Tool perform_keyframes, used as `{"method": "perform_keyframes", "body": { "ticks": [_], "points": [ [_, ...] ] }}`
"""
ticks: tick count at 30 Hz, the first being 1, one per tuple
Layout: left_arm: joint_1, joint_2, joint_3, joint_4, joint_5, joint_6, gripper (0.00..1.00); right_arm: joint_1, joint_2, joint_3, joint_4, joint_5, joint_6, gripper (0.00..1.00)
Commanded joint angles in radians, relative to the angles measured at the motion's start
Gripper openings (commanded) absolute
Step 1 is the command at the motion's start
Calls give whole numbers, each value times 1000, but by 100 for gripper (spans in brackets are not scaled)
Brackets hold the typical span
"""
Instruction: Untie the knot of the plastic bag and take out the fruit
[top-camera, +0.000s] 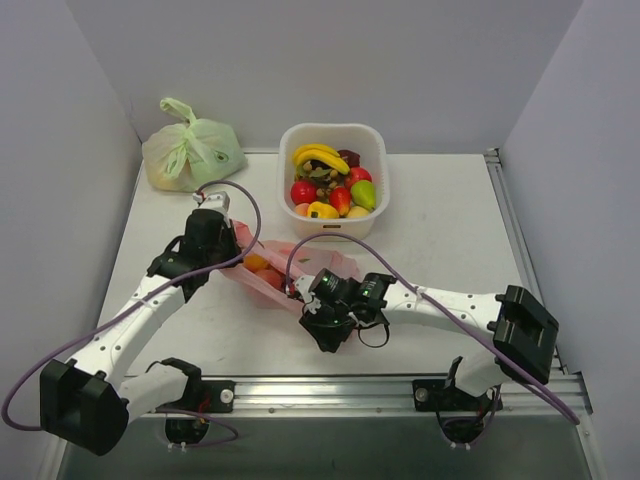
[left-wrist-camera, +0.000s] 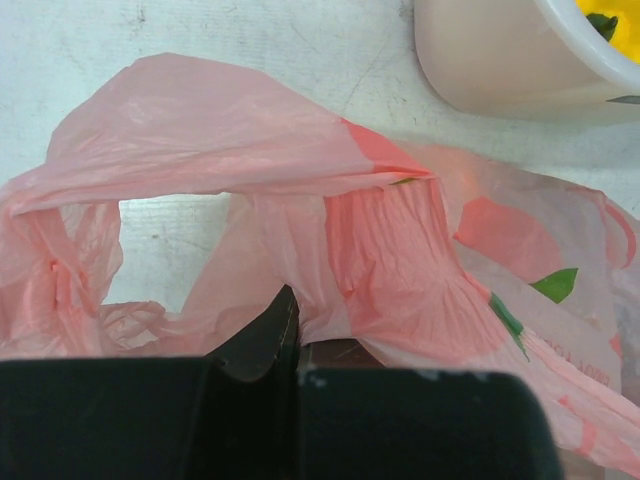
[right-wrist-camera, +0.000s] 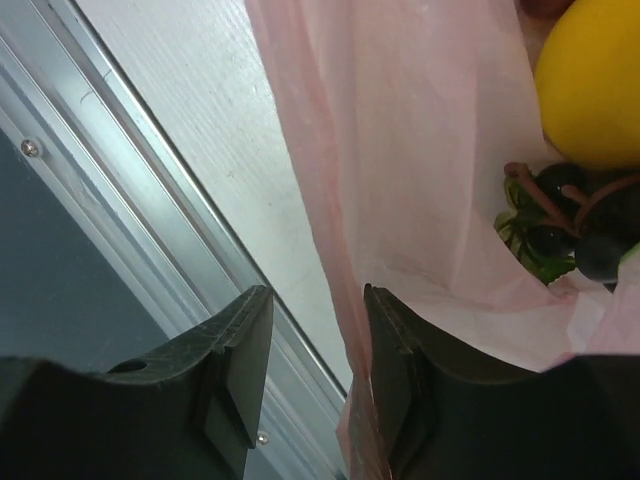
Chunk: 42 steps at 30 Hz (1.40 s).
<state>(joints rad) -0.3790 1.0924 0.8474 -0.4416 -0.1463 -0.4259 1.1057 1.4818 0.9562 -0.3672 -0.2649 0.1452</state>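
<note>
The pink plastic bag (top-camera: 285, 268) lies crumpled mid-table between both arms. My left gripper (top-camera: 236, 250) is at its left end, and its jaws (left-wrist-camera: 295, 305) are shut on a fold of the bag's film (left-wrist-camera: 380, 250). My right gripper (top-camera: 305, 292) is at the bag's near right edge, and its jaws (right-wrist-camera: 318, 310) stand apart, with the bag's edge (right-wrist-camera: 400, 150) hanging against the right finger. Inside the bag I see fruit: an orange (top-camera: 256, 262), a dark grape bunch (right-wrist-camera: 575, 225) and a yellow-orange peach (right-wrist-camera: 595, 85). I cannot make out the knot.
A white basket (top-camera: 380, 160) full of fruit stands at the back centre, just behind the bag. A tied pale green bag (top-camera: 190, 152) sits at the back left. The metal rail (right-wrist-camera: 120, 170) of the table's near edge runs just below my right gripper.
</note>
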Motion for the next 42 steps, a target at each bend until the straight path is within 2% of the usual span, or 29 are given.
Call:
{"method": "perform_keyframes", "body": {
  "ticks": [1, 2, 5, 6, 11, 14, 16, 20, 22, 24, 27, 28, 29, 30, 34, 36, 42],
  "points": [
    [20, -5, -11, 15, 42, -17, 0, -6, -54, 4, -119, -11, -29, 42],
    [20, -8, -18, 15, 56, -13, 3, -6, -66, 31, -121, 1, -26, 43],
    [20, -26, -59, 11, 106, 19, 8, -6, -113, 106, -124, 35, -18, 55],
    [20, -35, -68, 7, 116, 27, 10, -6, -124, 127, -124, 90, -16, 60],
    [12, -74, -111, 1, 142, 68, 26, -55, -134, 228, -118, 158, -12, 66],
    [-6, -89, -114, 7, 143, 85, 39, -98, -101, 253, -76, 156, 11, 65],
    [-15, -95, -116, 10, 142, 93, 45, -130, -78, 242, -47, 170, 30, 61],
    [-31, -94, -117, 14, 140, 108, 53, -178, -32, 204, 27, 184, 54, 47],
    [-41, -95, -120, 15, 143, 118, 58, -207, -3, 190, 50, 207, 65, 45],
    [-60, -92, -122, 14, 137, 128, 60, -227, 11, 170, 65, 294, 74, 45],
    [-155, -94, -126, -11, 62, 151, 64, -280, 14, 141, 85, 459, 143, 47],
    [-222, -97, -126, -26, 33, 163, 65, -299, 9, 132, 91, 492, 171, 48],
    [-251, -95, -128, -32, 4, 154, 71, -332, 6, 113, 102, 519, 221, 50],
    [-271, -103, -130, -34, -1, 150, 72, -351, -1, 102, 105, 564, 252, 51],
    [-330, -124, -128, -28, -2, 159, 74, -395, -5, 85, 132, 546, 289, 52],
    [-339, -153, -125, -14, -19, 164, 78, -386, -9, 92, 148, 483, 254, 54],
    [-357, -255, -76, 43, 4, 145, 89, -317, -69, 88, 157, 475, 179, 57]
  ]
}}
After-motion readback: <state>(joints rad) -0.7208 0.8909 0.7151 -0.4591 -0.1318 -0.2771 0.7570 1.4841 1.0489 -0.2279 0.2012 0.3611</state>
